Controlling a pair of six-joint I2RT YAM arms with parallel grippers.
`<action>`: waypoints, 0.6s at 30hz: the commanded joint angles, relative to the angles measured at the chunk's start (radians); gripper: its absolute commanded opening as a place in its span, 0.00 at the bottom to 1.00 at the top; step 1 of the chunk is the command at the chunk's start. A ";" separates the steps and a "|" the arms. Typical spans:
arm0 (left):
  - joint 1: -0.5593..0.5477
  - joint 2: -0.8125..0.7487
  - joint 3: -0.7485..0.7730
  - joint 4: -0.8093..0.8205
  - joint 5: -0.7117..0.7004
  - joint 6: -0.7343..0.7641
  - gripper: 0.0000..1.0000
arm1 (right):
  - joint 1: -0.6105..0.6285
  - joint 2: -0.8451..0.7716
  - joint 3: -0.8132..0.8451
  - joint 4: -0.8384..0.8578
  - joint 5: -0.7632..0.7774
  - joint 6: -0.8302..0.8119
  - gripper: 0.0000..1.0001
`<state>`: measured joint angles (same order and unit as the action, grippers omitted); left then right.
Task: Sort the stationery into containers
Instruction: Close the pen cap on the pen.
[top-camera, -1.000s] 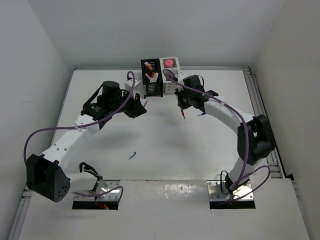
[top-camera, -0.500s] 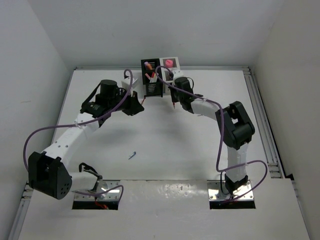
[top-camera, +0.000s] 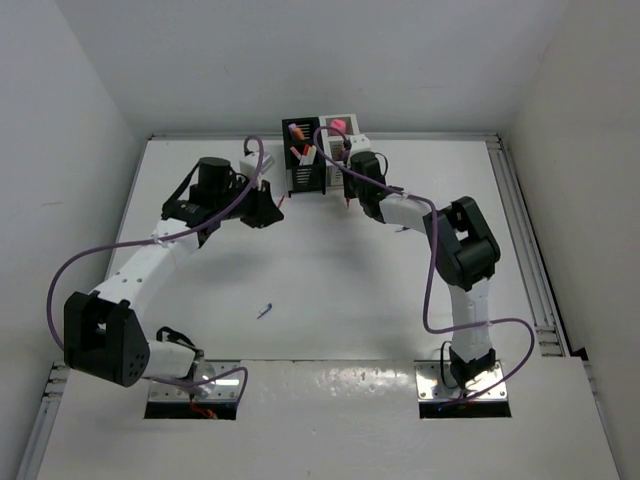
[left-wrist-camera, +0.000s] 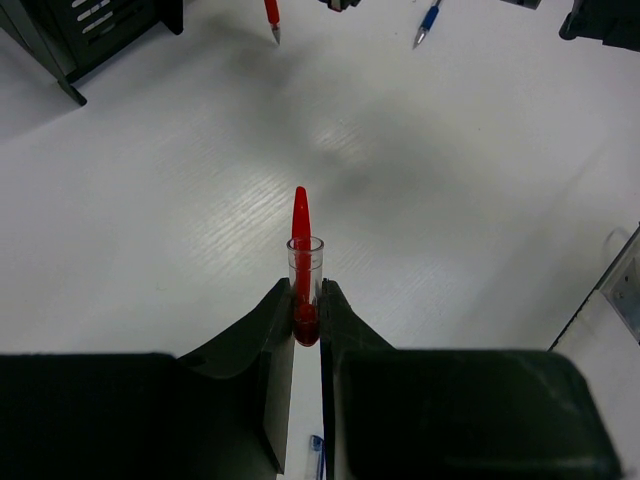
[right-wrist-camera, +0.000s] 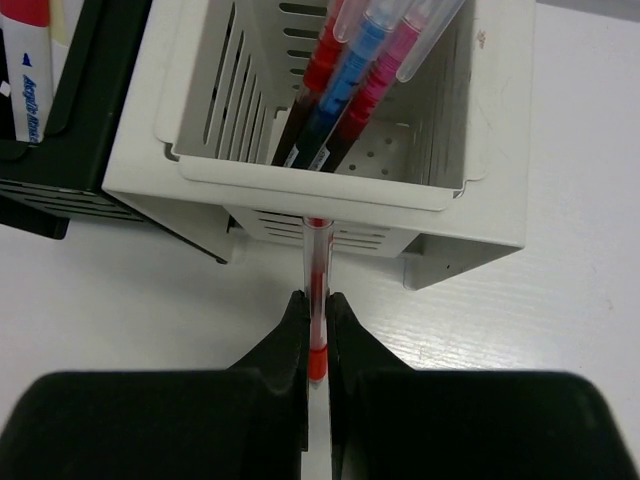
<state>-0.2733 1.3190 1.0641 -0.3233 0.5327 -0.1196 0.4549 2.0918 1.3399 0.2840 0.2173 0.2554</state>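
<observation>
The black container (top-camera: 305, 168) and the white container (top-camera: 338, 158) stand joined at the back of the table. My left gripper (top-camera: 272, 207) is shut on a red pen (left-wrist-camera: 301, 262), held above the table left of the black container (left-wrist-camera: 88, 32). My right gripper (top-camera: 349, 190) is shut on a clear red pen (right-wrist-camera: 316, 285), whose far end is just below the near rim of the white container (right-wrist-camera: 320, 190). That container holds red, blue and pink pens (right-wrist-camera: 345, 85). The black container (right-wrist-camera: 55, 185) holds an acrylic marker (right-wrist-camera: 30, 75).
A small blue pen (top-camera: 264, 311) lies on the table in front of the left arm. Another blue pen (left-wrist-camera: 428, 18) lies near the right arm's hanging red pen tip (left-wrist-camera: 272, 20). Side walls close in the table left and right.
My right arm has swung back and left, bringing its red pen up to the white container. My left gripper has moved slightly back with its red pen.
</observation>
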 joint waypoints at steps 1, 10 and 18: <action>0.019 0.006 0.048 0.033 0.032 0.014 0.00 | -0.005 0.017 0.044 0.093 0.002 0.013 0.00; 0.036 0.014 0.057 0.027 0.046 0.014 0.00 | -0.004 0.051 0.067 0.104 0.001 0.013 0.02; 0.042 0.019 0.059 0.029 0.052 0.011 0.00 | -0.004 0.068 0.073 0.099 0.004 0.019 0.15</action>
<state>-0.2451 1.3411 1.0798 -0.3237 0.5625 -0.1154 0.4541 2.1448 1.3716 0.3378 0.2165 0.2626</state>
